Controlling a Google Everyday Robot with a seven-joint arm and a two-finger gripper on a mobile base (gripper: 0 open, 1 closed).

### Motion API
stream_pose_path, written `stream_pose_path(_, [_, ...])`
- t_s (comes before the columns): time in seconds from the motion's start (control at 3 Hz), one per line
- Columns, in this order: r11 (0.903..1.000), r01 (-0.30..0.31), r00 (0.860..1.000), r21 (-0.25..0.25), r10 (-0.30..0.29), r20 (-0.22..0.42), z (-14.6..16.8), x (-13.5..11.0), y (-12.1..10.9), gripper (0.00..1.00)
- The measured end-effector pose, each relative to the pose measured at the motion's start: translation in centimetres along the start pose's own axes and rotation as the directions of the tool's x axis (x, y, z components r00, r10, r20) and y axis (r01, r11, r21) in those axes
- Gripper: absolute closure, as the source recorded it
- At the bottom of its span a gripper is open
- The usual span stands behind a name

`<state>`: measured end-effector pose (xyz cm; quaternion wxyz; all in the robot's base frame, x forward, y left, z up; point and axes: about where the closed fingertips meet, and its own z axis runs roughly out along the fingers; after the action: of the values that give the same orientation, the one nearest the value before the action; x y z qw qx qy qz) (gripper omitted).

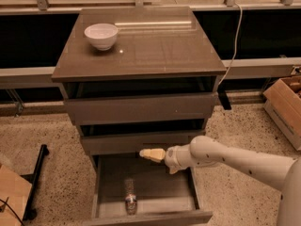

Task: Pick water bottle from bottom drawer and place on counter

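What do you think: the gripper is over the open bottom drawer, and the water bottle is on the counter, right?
Not quite. The camera view shows the water bottle lying inside the bottom drawer, not on the counter. The gripper is indeed over that open drawer.

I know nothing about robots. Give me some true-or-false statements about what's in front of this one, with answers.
1. The water bottle is in the pulled-out bottom drawer. True.
2. The hand is gripping the bottle. False: it is above the back of the drawer, apart from the bottle.
3. A white bowl sits on the counter. True.
4. The bottle stands upright. False: it lies on its side.
5. The bowl is in the drawer beside the bottle. False: the bowl is on top of the cabinet.
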<state>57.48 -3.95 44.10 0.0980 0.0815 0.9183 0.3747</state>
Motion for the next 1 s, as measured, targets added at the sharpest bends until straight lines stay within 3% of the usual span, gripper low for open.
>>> stream_pose_path(0.33, [0.9992, -0.027, 0.999, -0.028, 0.026, -0.035, 2.8, 1.8, -1.7, 0.0])
stream_pose_path(0.67, [0.9992, -0.028, 0.999, -0.028, 0.027, -0.036, 2.8, 1.8, -1.7, 0.0])
stream_pose_path(1.0, [0.9995, -0.029, 0.999, -0.014, 0.028, -0.022, 5.1, 0.8, -0.9, 0.0])
